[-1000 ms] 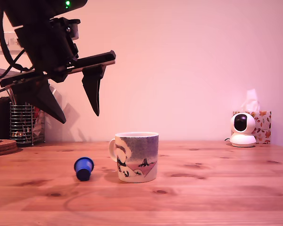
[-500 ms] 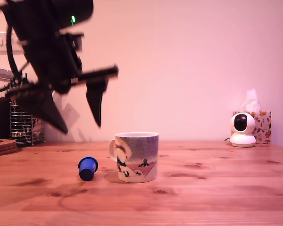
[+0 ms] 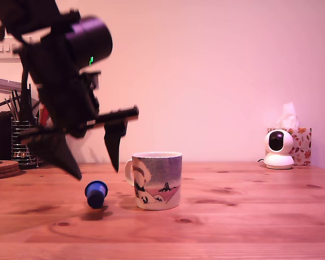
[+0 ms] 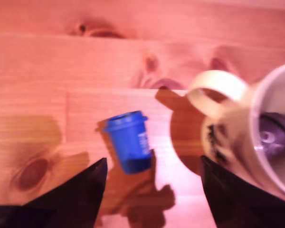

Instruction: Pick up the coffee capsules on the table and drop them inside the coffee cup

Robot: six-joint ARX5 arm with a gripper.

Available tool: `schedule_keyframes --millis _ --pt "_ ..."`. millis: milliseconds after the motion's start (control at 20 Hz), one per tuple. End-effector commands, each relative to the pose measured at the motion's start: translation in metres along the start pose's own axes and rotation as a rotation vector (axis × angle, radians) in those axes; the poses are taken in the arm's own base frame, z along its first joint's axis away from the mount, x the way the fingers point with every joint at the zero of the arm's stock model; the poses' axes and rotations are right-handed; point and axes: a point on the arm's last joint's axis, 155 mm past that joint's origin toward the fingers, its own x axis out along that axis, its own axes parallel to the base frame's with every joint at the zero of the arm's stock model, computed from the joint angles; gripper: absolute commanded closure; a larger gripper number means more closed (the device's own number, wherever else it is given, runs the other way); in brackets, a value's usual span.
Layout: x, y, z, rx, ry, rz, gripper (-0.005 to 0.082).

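Table: knotty pine table (image 3: 249, 216), planks running across the exterior view, bare wood from the mug out to 3 o'clock.
Wall: plain pale wall behind, tinted pink by the light; a socket plate (image 3: 2, 50) at 10 o'clock.
Back edge, right: white dome camera (image 3: 279, 149) beside a floral tissue box (image 3: 300, 142), well apart from the mug.
Back edge, left: wire pen holder (image 3: 23, 143) and stacked cork coasters (image 3: 2, 167), partly behind the arm.
Coffee cup: painted mug (image 3: 157, 180) upright near the middle, handle toward 9 o'clock in the exterior view; the wrist view shows a dark pod (image 4: 275, 135) lying inside it.
Blue capsule: blue capsule (image 3: 96, 193) on its side on the table, just beside the mug at its 9 o'clock, not touching it.
End effector: end effector (image 3: 95, 162) hangs above the blue capsule, its two dark fingers (image 3: 114, 143) spread wide, holding nothing.
Open room: the fingers stand either side of the capsule in the wrist view, one close to the mug's handle.
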Motion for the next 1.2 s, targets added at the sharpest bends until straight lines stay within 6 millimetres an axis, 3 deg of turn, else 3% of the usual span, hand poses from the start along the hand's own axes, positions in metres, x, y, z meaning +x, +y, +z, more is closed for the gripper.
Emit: schedule_keyframes --millis 0,150,850,1000,1150 --pt "0.012 0.010 -0.009 -0.012 0.027 0.024 0.0207" --pt "0.019 0.015 -0.004 -0.029 0.016 0.027 0.0209" --pt "0.050 0.024 -0.019 -0.028 0.082 0.029 0.0224" --pt "0.050 0.022 -0.016 -0.015 0.069 0.020 0.0294" --pt "0.050 0.021 -0.014 -0.004 0.062 0.015 0.0307"
